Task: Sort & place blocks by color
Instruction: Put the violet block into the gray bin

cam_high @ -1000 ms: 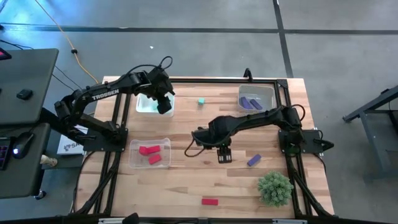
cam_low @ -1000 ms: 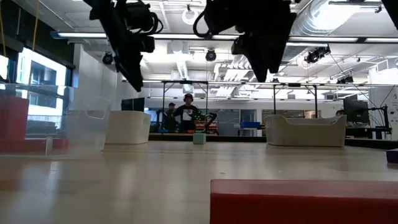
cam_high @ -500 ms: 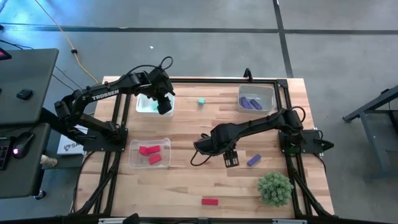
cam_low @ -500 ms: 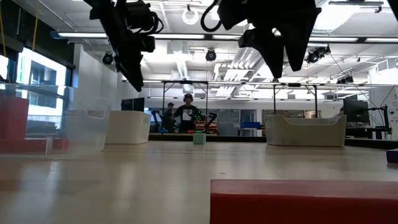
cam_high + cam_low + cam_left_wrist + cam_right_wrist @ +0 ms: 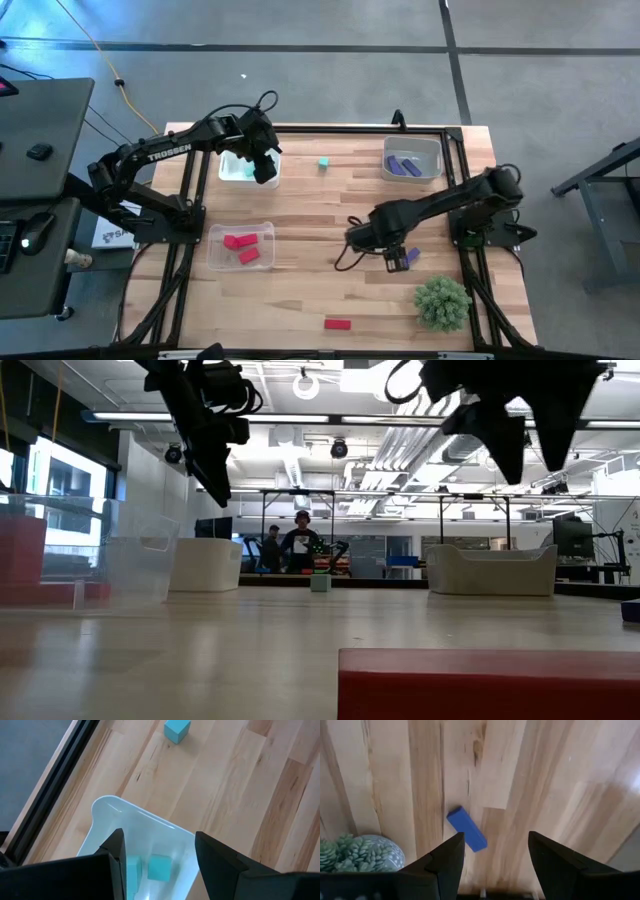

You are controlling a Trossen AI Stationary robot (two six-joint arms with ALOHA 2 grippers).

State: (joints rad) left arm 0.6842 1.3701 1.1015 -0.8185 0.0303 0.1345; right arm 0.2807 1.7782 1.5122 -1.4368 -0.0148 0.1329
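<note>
High view: the right gripper (image 5: 399, 261) hangs open and empty over a purple block (image 5: 466, 830) near the tabletop's right edge. The left gripper (image 5: 265, 172), open and empty, hovers above the far-left tray (image 5: 107, 810) holding teal blocks (image 5: 159, 868).

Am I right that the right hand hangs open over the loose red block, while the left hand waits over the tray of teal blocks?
Not quite. The right hand hangs open over the loose purple block, as the right wrist view shows; the red block lies apart near the table's front edge. The left hand does wait over the tray of teal blocks.
</note>
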